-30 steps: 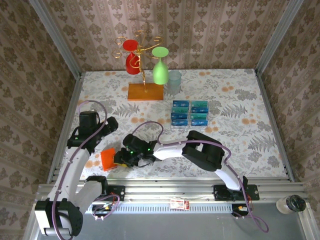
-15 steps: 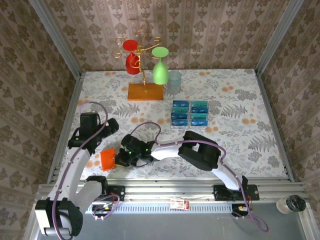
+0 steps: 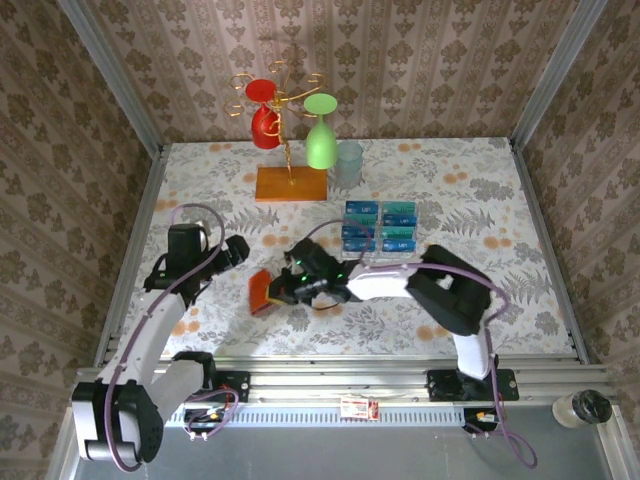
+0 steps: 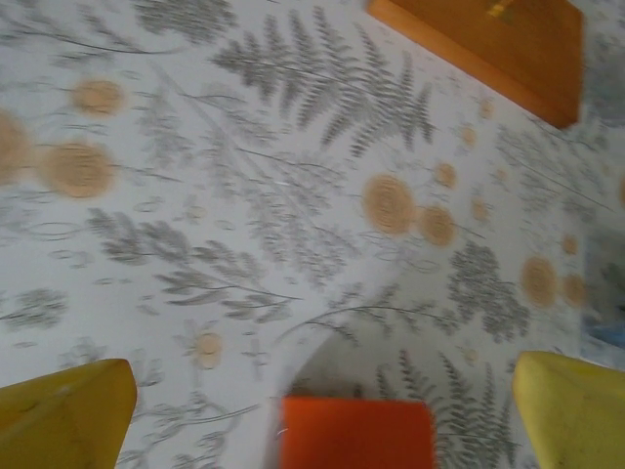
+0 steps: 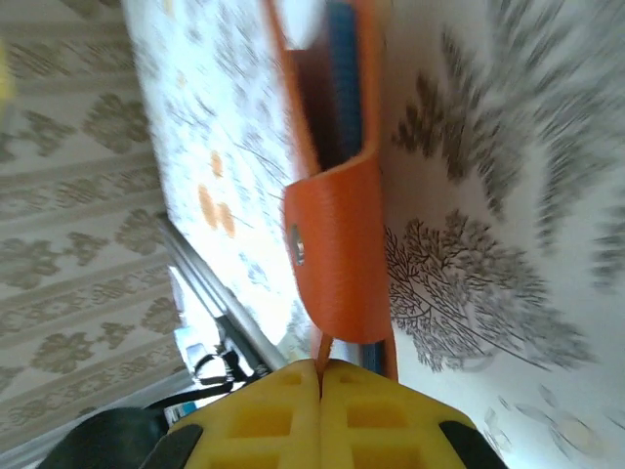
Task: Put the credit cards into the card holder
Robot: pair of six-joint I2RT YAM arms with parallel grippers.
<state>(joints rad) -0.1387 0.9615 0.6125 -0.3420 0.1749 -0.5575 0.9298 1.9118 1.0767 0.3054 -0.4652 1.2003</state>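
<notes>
The orange-red card holder (image 3: 262, 291) hangs just above the table left of centre, pinched by a flap in my right gripper (image 3: 288, 288). The right wrist view shows the yellow fingers (image 5: 264, 420) pressed together on a thin orange edge of the card holder (image 5: 337, 234), which is partly open with a blue pocket lining (image 5: 342, 78) inside. My left gripper (image 3: 232, 252) hovers just behind-left of it, open and empty. Its view shows spread fingertips (image 4: 63, 415) with the card holder (image 4: 356, 433) low between them. Blue and teal credit cards (image 3: 380, 227) sit in a clear rack.
A gold stand on an orange base (image 3: 290, 183) carries a red and a green glass at the back, with a clear cup (image 3: 348, 163) beside it. The same orange base (image 4: 488, 44) shows in the left wrist view. Papered walls close three sides.
My right gripper carried the card holder from the near-left of the table rightward and farther in, toward the centre. The left gripper shifted slightly right and away.
</notes>
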